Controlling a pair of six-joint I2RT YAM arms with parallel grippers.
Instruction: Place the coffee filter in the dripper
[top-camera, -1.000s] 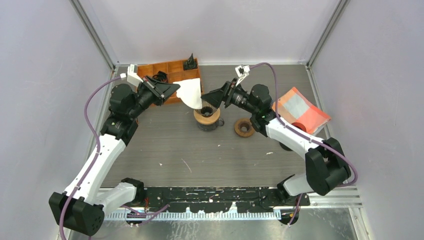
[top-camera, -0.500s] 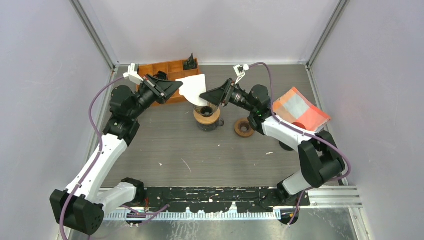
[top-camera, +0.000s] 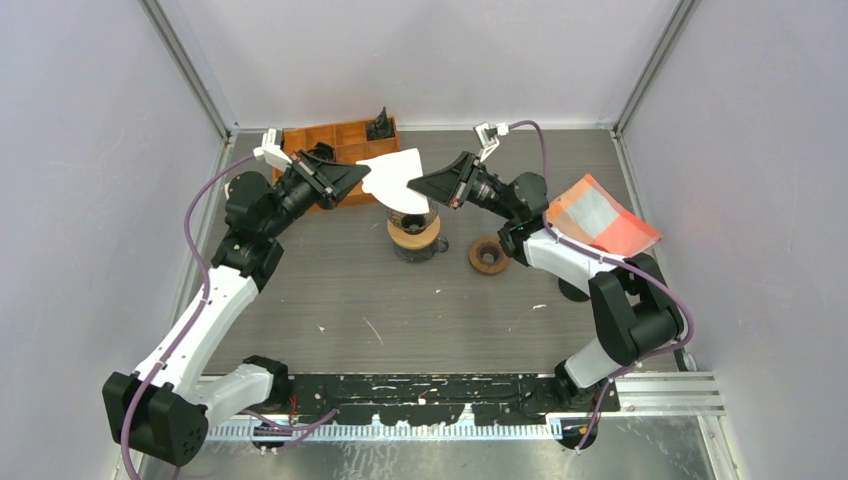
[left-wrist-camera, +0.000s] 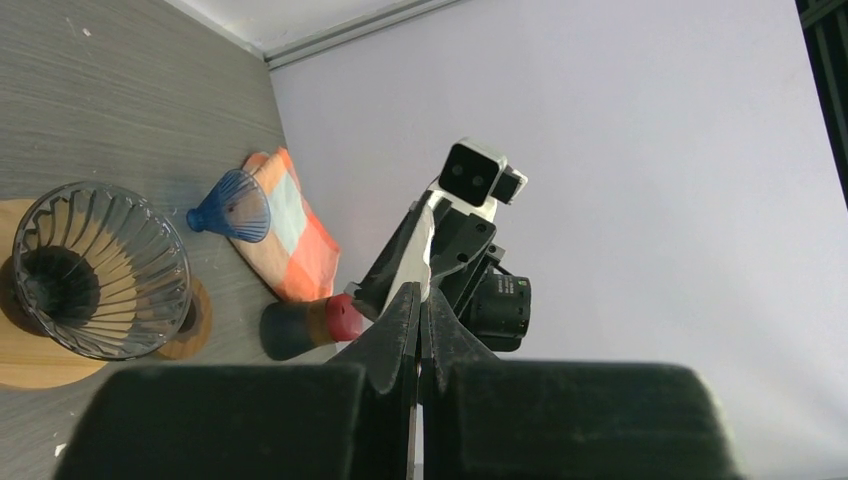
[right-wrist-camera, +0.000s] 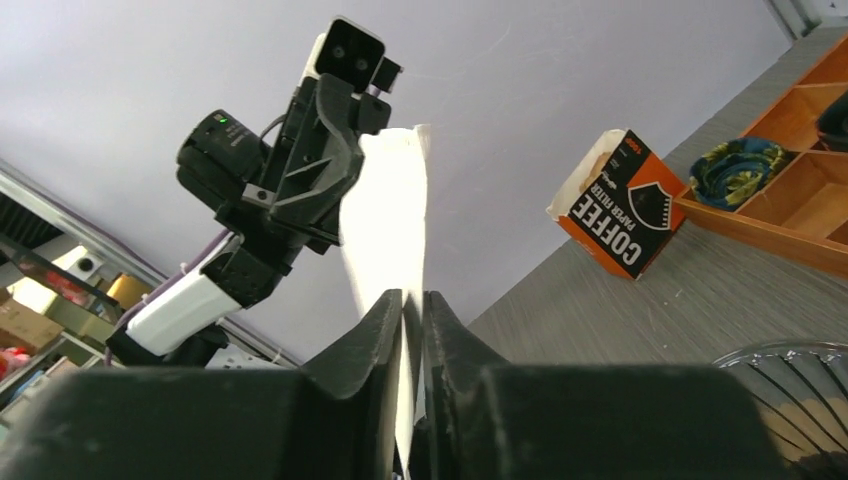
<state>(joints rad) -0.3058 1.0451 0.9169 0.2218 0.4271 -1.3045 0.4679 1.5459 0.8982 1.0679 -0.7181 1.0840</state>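
The white paper coffee filter (top-camera: 393, 176) hangs in the air above the glass dripper (top-camera: 413, 232), which stands on a wooden collar near the middle of the table. My left gripper (top-camera: 362, 177) is shut on the filter's left edge. From the right, my right gripper (top-camera: 413, 185) has closed on its opposite edge. In the left wrist view the left gripper (left-wrist-camera: 418, 296) pinches the filter (left-wrist-camera: 426, 232) edge-on, with the dripper (left-wrist-camera: 95, 270) at lower left. In the right wrist view the right gripper (right-wrist-camera: 412, 298) clamps the filter (right-wrist-camera: 390, 215), which runs up to the other arm.
A wooden compartment tray (top-camera: 340, 145) sits behind the filter at the back left. A wooden ring (top-camera: 488, 255) lies right of the dripper, with an orange checked cloth (top-camera: 603, 220) farther right. A coffee filter box (right-wrist-camera: 625, 200) stands on the table. A blue cone (left-wrist-camera: 232, 206) rests near the cloth.
The left gripper barely moved, and the filter spread flatter over the dripper. The right gripper moved in toward the filter's right edge and closed from wide open onto it.
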